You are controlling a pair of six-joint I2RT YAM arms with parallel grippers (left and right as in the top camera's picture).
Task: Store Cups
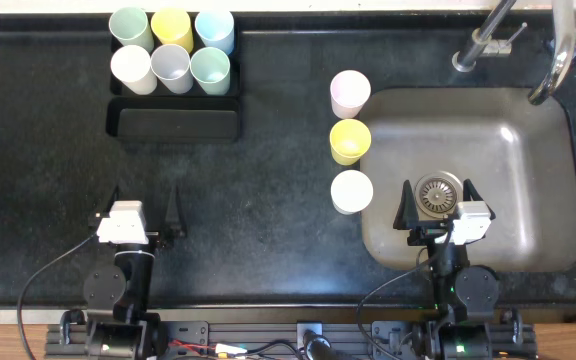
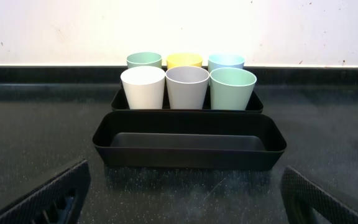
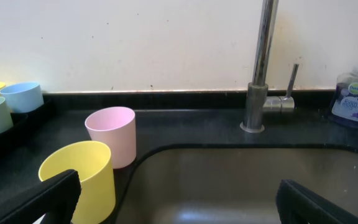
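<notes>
Three loose cups stand in a line along the sink's left rim: pink (image 1: 350, 92) (image 3: 112, 134), yellow (image 1: 350, 140) (image 3: 79, 177) and white (image 1: 351, 191). At the back left, a black tray (image 1: 115, 88) holds several pastel cups (image 2: 187, 87). An empty black tray (image 1: 175, 124) (image 2: 185, 158) sits just in front of it. My left gripper (image 1: 146, 206) (image 2: 185, 186) is open, low over the counter, facing the empty tray. My right gripper (image 1: 438, 200) (image 3: 179, 202) is open over the sink, beside the white cup.
The steel sink (image 1: 528, 160) (image 3: 241, 186) takes up the right side, with a drain (image 1: 438, 193). A faucet (image 1: 488, 35) (image 3: 263, 62) and a blue soap bottle (image 3: 356, 93) stand behind it. Dark counter (image 1: 268, 200) lies open between the trays and the loose cups.
</notes>
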